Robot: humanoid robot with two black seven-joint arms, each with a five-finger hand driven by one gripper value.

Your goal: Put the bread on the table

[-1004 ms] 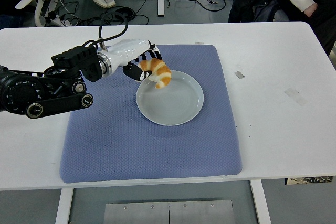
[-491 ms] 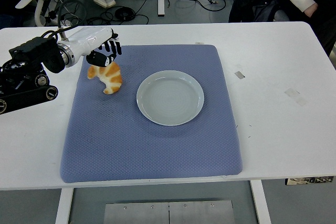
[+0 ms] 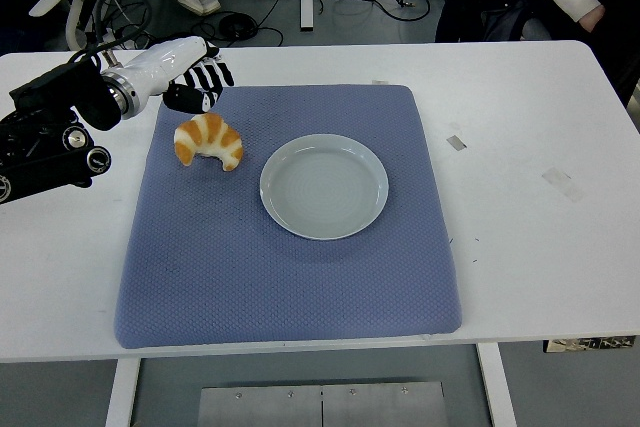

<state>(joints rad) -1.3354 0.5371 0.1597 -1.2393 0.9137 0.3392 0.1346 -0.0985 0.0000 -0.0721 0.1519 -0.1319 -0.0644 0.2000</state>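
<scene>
We've got the bread lying on the mat toward the counter's far-left corner, just left of the plate. Left robot hand above it, fingers spread, gripping nothing.

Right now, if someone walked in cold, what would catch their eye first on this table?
Probably the orange croissant lying on the blue mat, just left of the empty pale plate at the mat's middle. Next, the robot's left hand, fingers open and holding nothing, hovering just behind the croissant near the mat's far left corner.
</scene>
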